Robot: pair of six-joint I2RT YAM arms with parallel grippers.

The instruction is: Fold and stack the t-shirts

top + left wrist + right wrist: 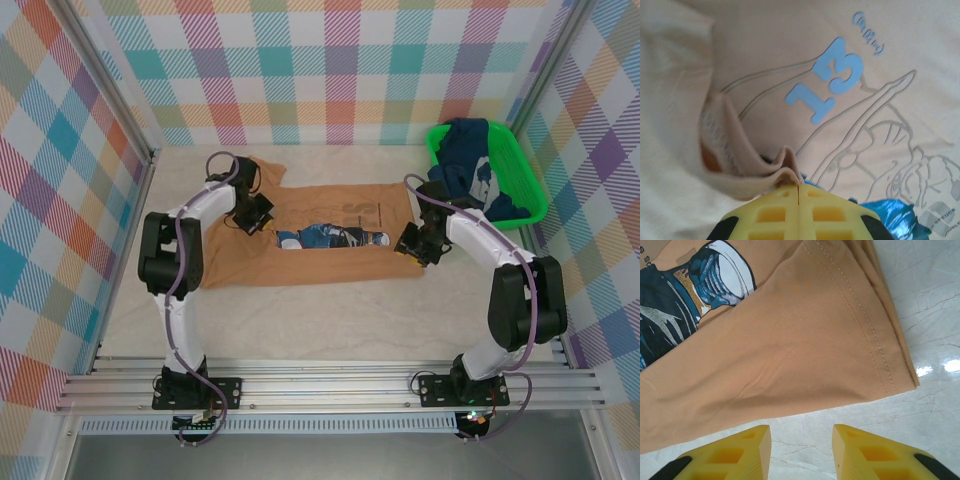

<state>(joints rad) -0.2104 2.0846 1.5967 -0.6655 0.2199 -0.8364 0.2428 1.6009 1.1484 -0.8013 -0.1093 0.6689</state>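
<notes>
Top external view is showing you the tan-orange cloth t-shirt (330, 265) lying flat on the pale table (300, 320), spread for folding. Your left gripper (799, 186) is clamping shut on a raised fold at 11 o'clock of its tips, probably to lift that side. Your right gripper (801, 432) is hovering part-open and empty, the hem lying at 12 o'clock.

Site assessment: I judge this a robotics lab test cell, not a home. Grounds, from my top view: left arm (178, 262) and right arm (505, 290) bolted to aluminium rails (330, 388) at the near edge of a marble-look table (330, 320). Plaid cloth walls (330, 70) on metal posts (110, 88) enclose it.
</notes>
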